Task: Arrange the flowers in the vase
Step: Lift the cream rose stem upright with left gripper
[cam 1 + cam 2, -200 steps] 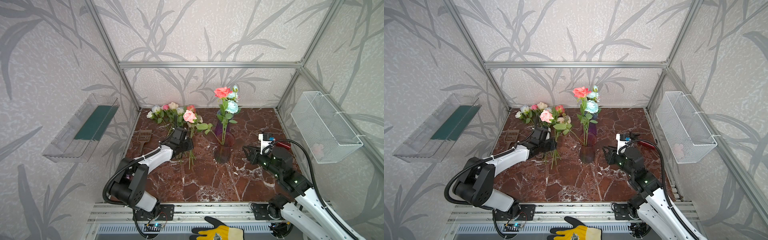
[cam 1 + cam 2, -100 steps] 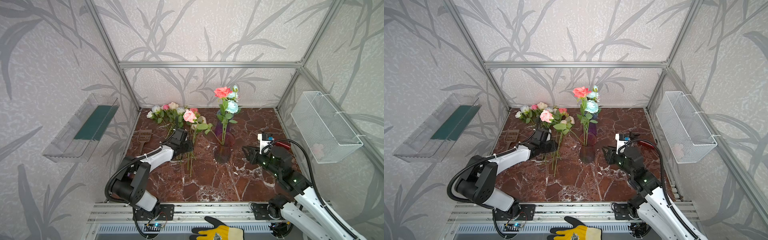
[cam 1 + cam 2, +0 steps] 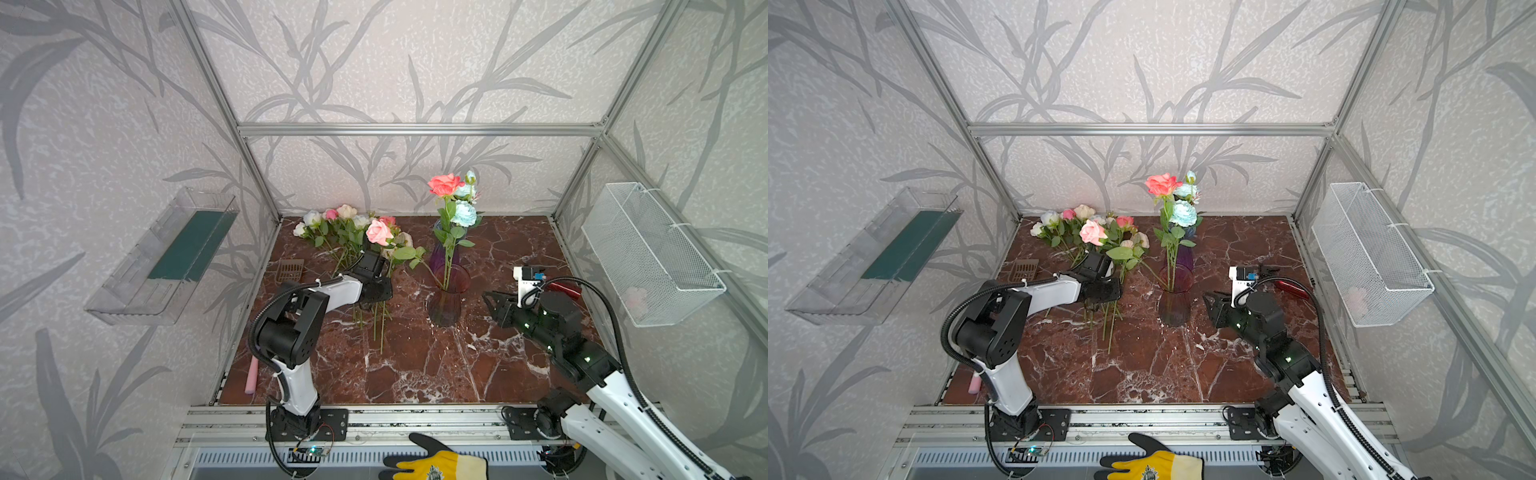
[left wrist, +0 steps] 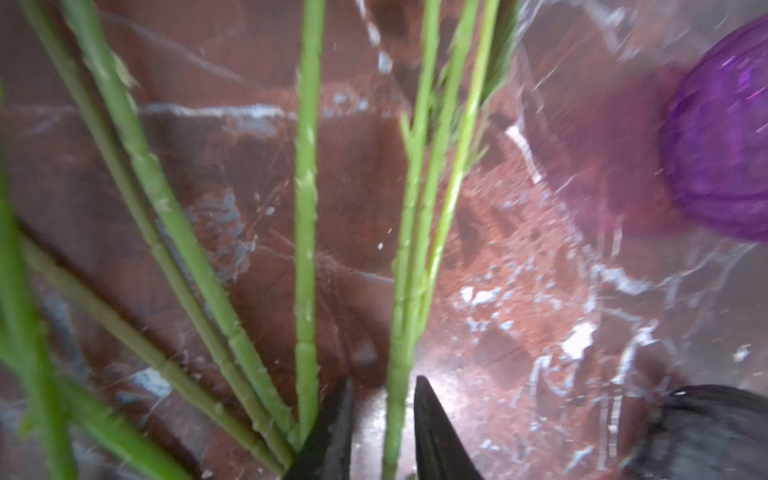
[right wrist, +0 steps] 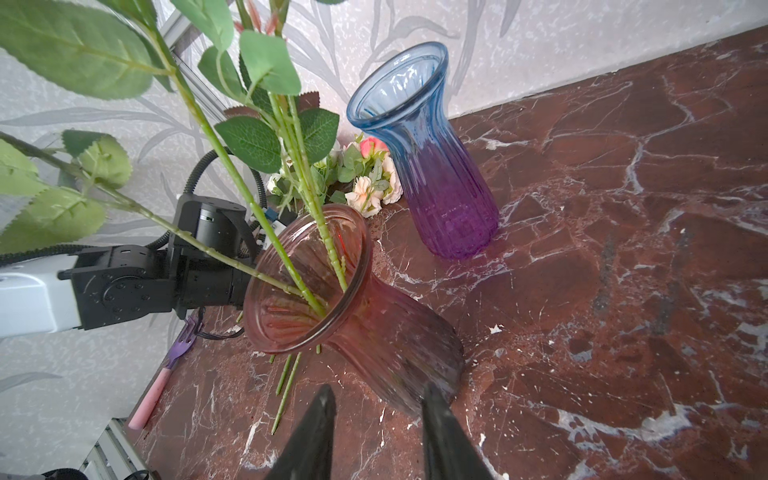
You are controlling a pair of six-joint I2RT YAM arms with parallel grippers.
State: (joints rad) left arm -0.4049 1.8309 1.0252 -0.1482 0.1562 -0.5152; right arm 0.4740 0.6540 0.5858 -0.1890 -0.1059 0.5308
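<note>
Most of the flowers [image 3: 345, 232] lie bunched on the marble surface [image 3: 415, 365] toward its far left corner; a coral one and pale blue ones stand upright in the pink glass vase [image 3: 446, 303] at the middle, just in front of a blue-and-purple vase [image 5: 432, 166]. The left pincer [image 4: 384, 411] reaches down among the loose stems, its jaws partly open with a single green stem [image 4: 401, 291] between them, unclamped; the right pincer [image 5: 378, 388] hovers near the pink vase's mouth, jaws apart and holding nothing.
</note>
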